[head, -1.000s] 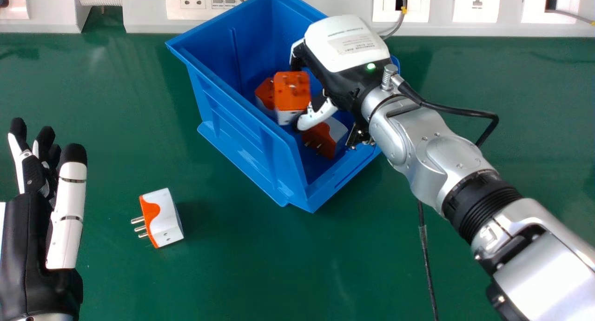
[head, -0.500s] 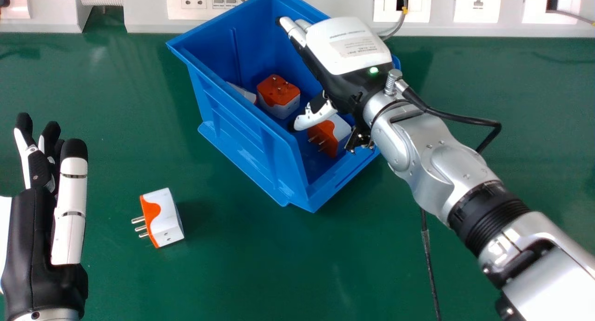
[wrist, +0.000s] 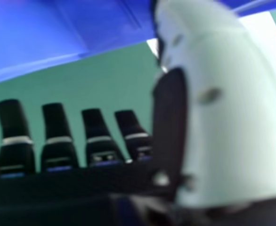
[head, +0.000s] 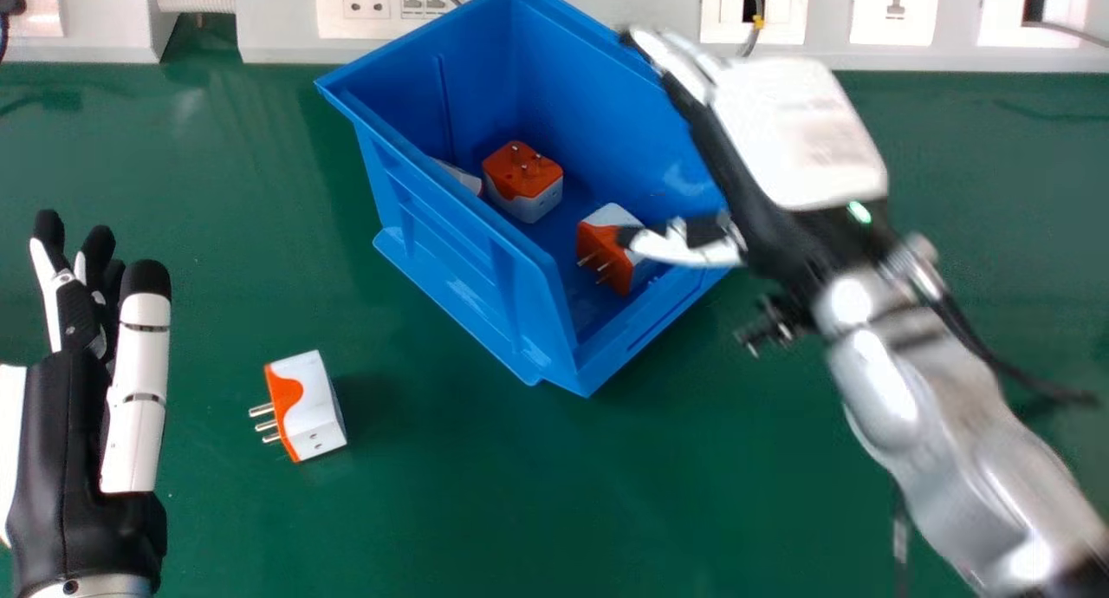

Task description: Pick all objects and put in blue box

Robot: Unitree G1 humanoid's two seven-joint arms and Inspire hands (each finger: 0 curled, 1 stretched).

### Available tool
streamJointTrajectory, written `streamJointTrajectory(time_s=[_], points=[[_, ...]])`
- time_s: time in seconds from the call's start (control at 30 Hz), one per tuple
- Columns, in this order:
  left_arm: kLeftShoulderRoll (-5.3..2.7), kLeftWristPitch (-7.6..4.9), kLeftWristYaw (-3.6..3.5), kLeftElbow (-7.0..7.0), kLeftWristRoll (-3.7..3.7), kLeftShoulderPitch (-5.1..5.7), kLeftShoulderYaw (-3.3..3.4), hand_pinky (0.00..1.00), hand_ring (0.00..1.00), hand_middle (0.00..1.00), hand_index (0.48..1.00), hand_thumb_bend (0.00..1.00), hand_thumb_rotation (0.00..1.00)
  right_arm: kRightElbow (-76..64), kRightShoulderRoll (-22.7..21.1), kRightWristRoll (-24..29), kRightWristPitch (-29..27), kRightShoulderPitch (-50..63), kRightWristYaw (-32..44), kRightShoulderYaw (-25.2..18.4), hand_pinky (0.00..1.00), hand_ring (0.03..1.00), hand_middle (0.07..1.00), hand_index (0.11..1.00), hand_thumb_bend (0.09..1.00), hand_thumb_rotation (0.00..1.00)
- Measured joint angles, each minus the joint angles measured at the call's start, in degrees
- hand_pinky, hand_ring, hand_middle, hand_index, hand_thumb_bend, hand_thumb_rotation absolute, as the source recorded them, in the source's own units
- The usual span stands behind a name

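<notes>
In the head view my right hand [head: 780, 147] is over the right rim of the blue box [head: 468, 269], open and holding nothing, its thumb above the box's front right part. The right hand view shows my right hand [wrist: 100, 136] with straight fingers, beside the blue box [wrist: 44, 33]. Inside the box lie an orange and white plug adapter [head: 523, 182], another adapter [head: 611, 250] near the front, and a partly hidden white one [head: 459, 177] by the left wall. One more adapter [head: 305, 406] lies on the green table, pins leftward. My left hand [head: 95, 390] is open at the left.
White wall sockets [head: 754, 9] and grey trunking [head: 641, 17] run along the back of the green table [head: 485, 511], close behind the box. A dark cable [head: 901, 537] hangs beside my right forearm.
My right hand has opened and let an adapter drop into the box, then moved out to the right. The left hand shifted only slightly, and the adapter on the table stayed put.
</notes>
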Motion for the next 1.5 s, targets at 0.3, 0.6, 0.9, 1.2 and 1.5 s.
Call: streamJointTrajectory(time_s=[0.3,0.6,0.9,1.2,1.5], points=[[-1.08,-0.45,0.19,0.83,-0.39,-0.11,-0.31,1.0,1.0,0.98,0.987,0.44,0.83,-13.69,-5.9,1.37,-12.32,23.75,-1.89,-7.24,0.65,0.805,0.857,0.862,0.396,0.33],[-1.54,-0.61,1.4,1.03,3.09,-0.07,-1.11,1.0,1.0,0.97,0.965,0.41,0.84,-13.57,-6.04,0.85,-23.65,32.05,-5.28,-8.17,0.65,0.786,0.839,0.842,0.392,0.4],[-1.88,-1.25,1.27,0.96,2.76,0.15,-1.11,1.0,0.99,0.97,0.97,0.39,0.82,-9.91,-4.46,-0.73,-28.63,32.77,-5.04,-4.08,0.64,0.761,0.8,0.782,0.358,0.43],[-1.91,-1.02,0.84,-0.16,1.53,0.46,-0.85,1.0,1.0,0.99,0.996,0.4,0.87,-8.87,-0.72,-4.25,-29.23,27.44,-0.41,2.7,0.61,0.737,0.787,0.763,0.351,0.45],[-1.57,-0.11,0.65,-1.2,1.5,1.21,-0.72,1.0,1.0,1.0,1.0,0.42,0.88,-3.25,6.16,-6.78,-28.15,16.25,3.11,9.86,0.6,0.738,0.797,0.787,0.363,0.43]])
